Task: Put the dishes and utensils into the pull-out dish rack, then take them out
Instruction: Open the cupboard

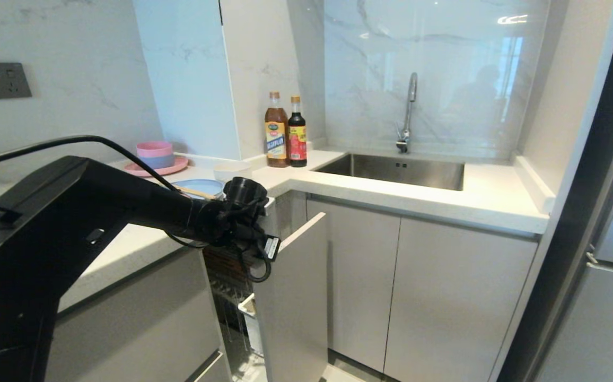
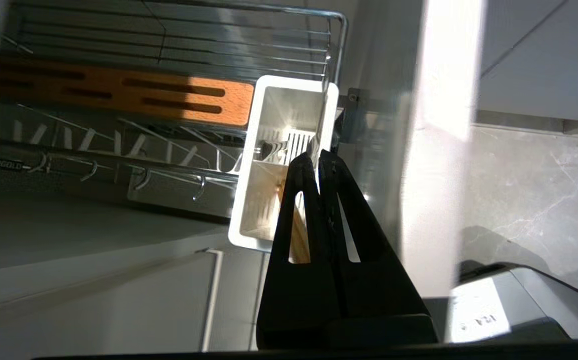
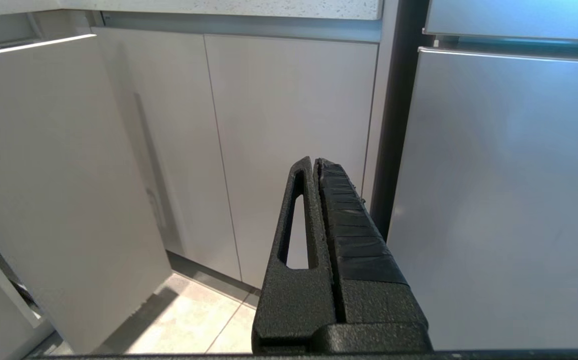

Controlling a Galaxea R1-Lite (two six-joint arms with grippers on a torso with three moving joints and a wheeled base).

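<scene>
On the counter [image 1: 142, 244], toward its back left by the wall, a pink plate [image 1: 171, 168] carries stacked pink and blue bowls [image 1: 155, 154]. Nearer the front edge lies the pale blue plate [image 1: 203, 187] with the wooden chopsticks [image 1: 196, 192] resting across it, and the small cream-white bowl [image 1: 232, 171] sits just beyond it. Two sauce bottles [image 1: 285, 132] stand at the inner corner of the counter, and further right the sink [image 1: 396, 170] is set into it under a faucet [image 1: 408, 114]. The left arm reaches over the counter's front edge, above the pull-out dish rack [image 2: 169, 40], which is drawn out with its narrow white door front [image 1: 293, 297] facing the room. The left end effector [image 2: 316, 156] is clenched with nothing between its fingers and hangs over the white plastic cutlery holder [image 2: 249, 200], which sits at the door end of the rack beside the slotted wooden knife block [image 2: 119, 92]. Inside the holder a dark metal piece shows in one compartment and a light wooden strip in the other, though what each is I cannot tell. The right end effector [image 3: 315, 162] is likewise clenched and empty, parked low facing the closed cabinet doors [image 3: 289, 150] and the refrigerator [image 3: 509, 200].
</scene>
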